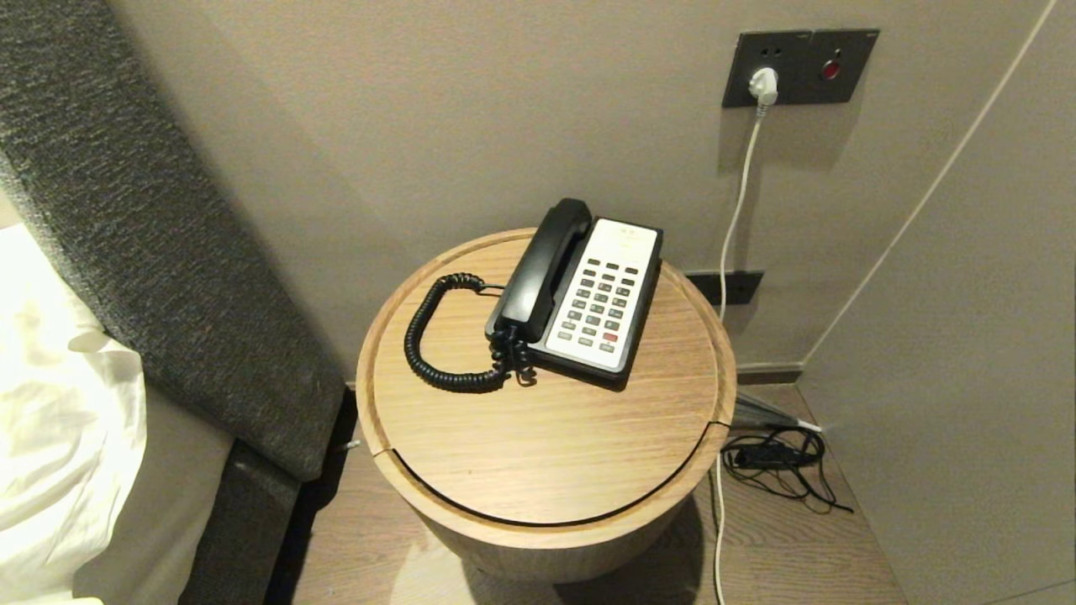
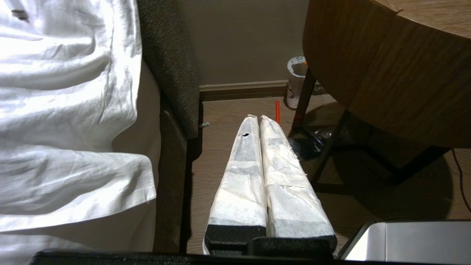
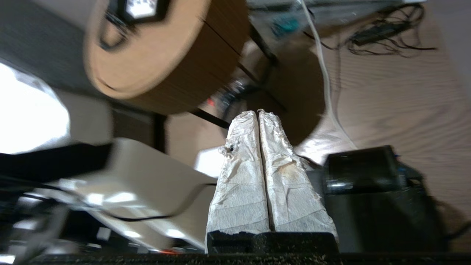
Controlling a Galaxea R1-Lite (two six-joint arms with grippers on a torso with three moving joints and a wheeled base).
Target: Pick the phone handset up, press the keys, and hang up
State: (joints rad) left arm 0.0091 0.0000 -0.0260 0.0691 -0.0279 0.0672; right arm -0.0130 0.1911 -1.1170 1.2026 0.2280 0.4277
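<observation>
A black phone (image 1: 588,302) with a white keypad (image 1: 603,296) sits on a round wooden side table (image 1: 538,454). Its black handset (image 1: 540,269) rests in the cradle on the phone's left side, with a coiled black cord (image 1: 437,344) looping onto the tabletop. Neither gripper shows in the head view. My left gripper (image 2: 257,117), its fingers wrapped in white, is shut and empty, low beside the table's drum, above the floor. My right gripper (image 3: 257,112) is shut and empty, low and away from the table (image 3: 154,62), which shows blurred with the phone (image 3: 141,9) on top.
A padded grey headboard (image 1: 151,244) and white bedding (image 1: 59,403) stand left of the table. A white cable (image 1: 740,193) runs from a wall socket (image 1: 799,67) down to the floor, where black cables (image 1: 777,462) lie. A paper cup (image 2: 296,84) stands under the table.
</observation>
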